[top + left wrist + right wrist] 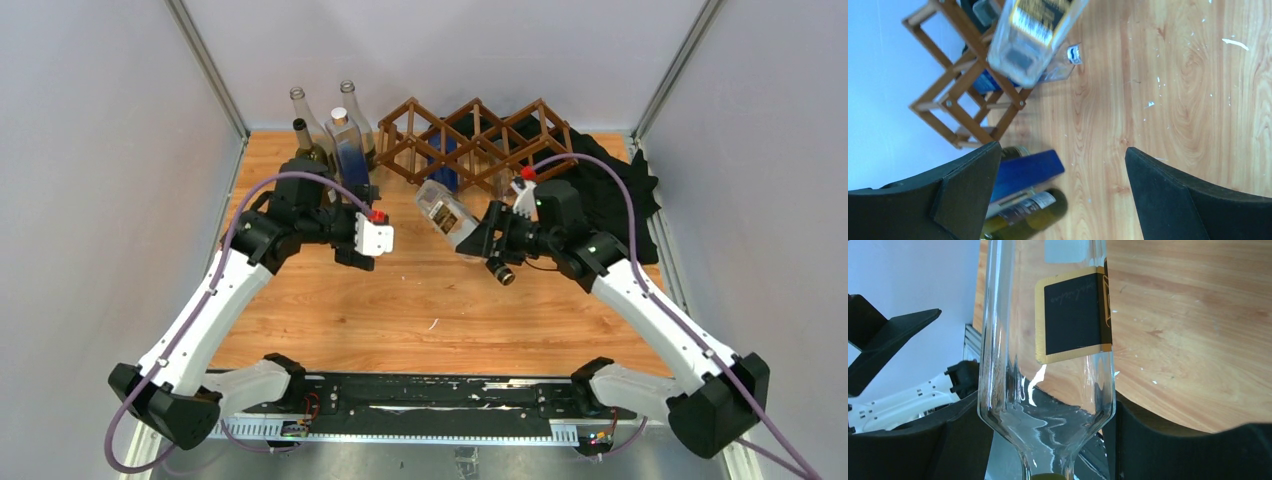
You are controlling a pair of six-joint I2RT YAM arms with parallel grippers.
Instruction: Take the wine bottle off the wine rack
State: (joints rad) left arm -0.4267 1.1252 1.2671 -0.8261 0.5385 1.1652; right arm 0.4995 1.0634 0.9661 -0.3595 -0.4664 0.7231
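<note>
Pale walls close in a wooden table (430,300) with both arms reaching over it from the near edge.

Right claw (480,240): its two black fingers (960,440) press either side of a clear glass bottle (447,215) at the shoulder, where the glass narrows to the neck. The jaws are about three-quarters open, filled by the glass. The bottle is tilted, its base pointing toward the left arm, and it carries a black label with a gold edge. It is out of the cells and in the air just in front of the wine rack (470,140), above the bare wood.

Left claw (362,250): jaws wide, nothing between them. In its own camera tabletop, something blue and the dark green bottle show beyond the fingers (963,195), with the held bottle's base farther ahead.

The rack, a brown lattice of diamond cells, stands at the back of the table. Something blue (445,165) sits in one of its lower cells. Just left of it is a group of upright bottles (345,145): two clear, one blue-tinted, one dark green. A black cloth (610,190) lies rumpled behind and to the right of the rack.
</note>
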